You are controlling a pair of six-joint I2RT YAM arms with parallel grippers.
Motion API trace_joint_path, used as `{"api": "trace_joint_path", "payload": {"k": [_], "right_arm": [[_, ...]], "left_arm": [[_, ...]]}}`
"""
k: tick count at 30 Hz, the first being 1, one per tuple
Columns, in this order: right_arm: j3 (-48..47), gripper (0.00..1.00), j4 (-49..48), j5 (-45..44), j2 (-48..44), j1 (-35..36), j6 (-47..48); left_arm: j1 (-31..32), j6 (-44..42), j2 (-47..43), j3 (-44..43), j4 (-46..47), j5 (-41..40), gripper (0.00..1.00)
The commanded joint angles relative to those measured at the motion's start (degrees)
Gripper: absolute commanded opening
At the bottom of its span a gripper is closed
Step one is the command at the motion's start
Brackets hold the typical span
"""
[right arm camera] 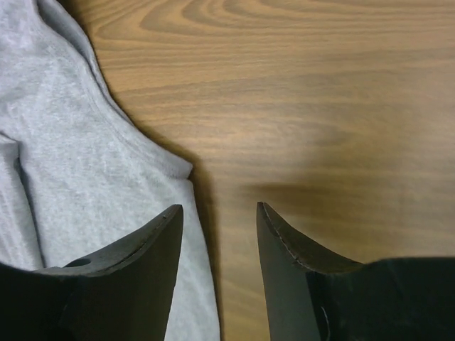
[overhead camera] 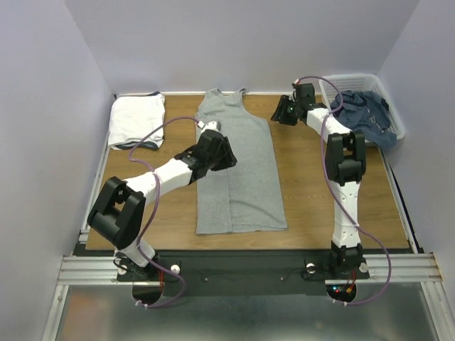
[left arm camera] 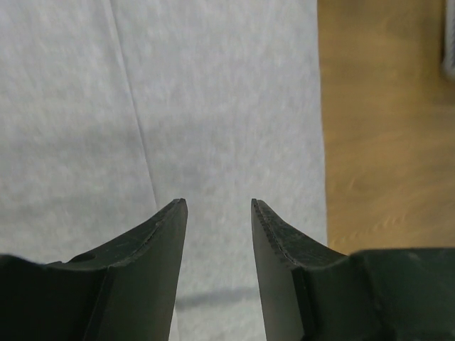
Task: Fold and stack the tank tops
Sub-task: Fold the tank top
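Grey tank top (overhead camera: 242, 177): lay flat lengthwise on my wooden table (overhead camera: 313, 192), hem nearest me, straps toward the far edge.
My left pincer (left arm camera: 219, 203): hovered over its left half, jaws apart, nothing between them.
My right pincer (right arm camera: 219, 207): jaws apart and empty, at the top's far right edge, over bare wood.
Folded white tank top (overhead camera: 135, 119): far left corner.
White lattice basket (overhead camera: 348, 77): far right corner, blue garments (overhead camera: 366, 117) heaped inside.

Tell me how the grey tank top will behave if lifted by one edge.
Probably floppy: the grey tank top lies flat with a side folded over, so it would likely sag. Seemingly light; the knit looks thin. Pushed, it would probably bunch, like its rumpled edge.
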State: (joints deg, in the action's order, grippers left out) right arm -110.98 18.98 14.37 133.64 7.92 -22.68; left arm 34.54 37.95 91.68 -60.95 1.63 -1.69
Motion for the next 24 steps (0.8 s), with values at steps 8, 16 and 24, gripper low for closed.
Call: {"api": "trace_joint_path", "payload": {"k": [8, 16, 24], "right_arm": [[-8.2, 0.52, -1.5, 6.7, 7.8, 1.0, 2.4], [-7.5, 0.49, -3.1, 7.4, 8.9, 1.8, 1.6], [-9.4, 0.38, -3.4, 8.7, 10.8, 2.1, 1.2]], "left_arm": [[18.5, 2.1, -3.7, 5.8, 1.7, 2.2, 0.50], [24.6, 1.9, 0.9, -0.5, -2.8, -2.3, 0.47], [31.1, 1.3, 7.3, -6.9, -5.6, -2.9, 0.47]]}}
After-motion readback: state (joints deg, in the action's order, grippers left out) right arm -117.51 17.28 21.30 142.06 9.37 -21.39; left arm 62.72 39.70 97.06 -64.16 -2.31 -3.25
